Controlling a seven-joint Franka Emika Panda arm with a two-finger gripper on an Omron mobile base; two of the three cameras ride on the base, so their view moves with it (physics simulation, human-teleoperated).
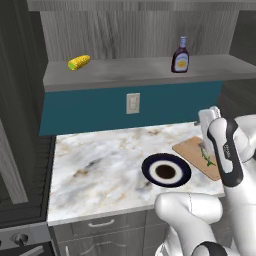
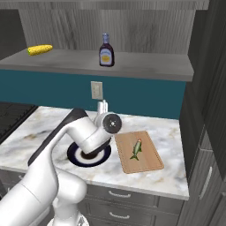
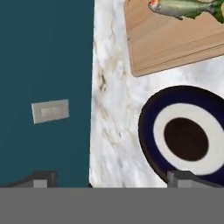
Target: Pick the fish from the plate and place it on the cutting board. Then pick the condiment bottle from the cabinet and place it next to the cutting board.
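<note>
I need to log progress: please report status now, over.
Gripper open, empty, above the counter by the navy-rimmed round plate. Small greenish-silver fish lies on the light-brown wooden cutting board. Dark brown condiment bottle upright on the grey shelf; path looks clear.

Navy-rimmed plate (image 3: 148,131) with white ring and dark brown centre; light-brown board (image 2: 150,161); greenish-silver fish (image 2: 136,150) (yellowish tint); dark brown bottle (image 2: 106,51), orange-yellow label; yellow corn (image 1: 79,62); teal wall (image 1: 90,107); veined white marble counter (image 1: 95,170).

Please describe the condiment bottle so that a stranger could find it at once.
Look at the long grey cabinet shelf above the teal wall strip. The condiment bottle stands upright there, dark brown with a pale cap and orange-yellow label; its only neighbour, a yellow corn cob, lies far left.
</note>
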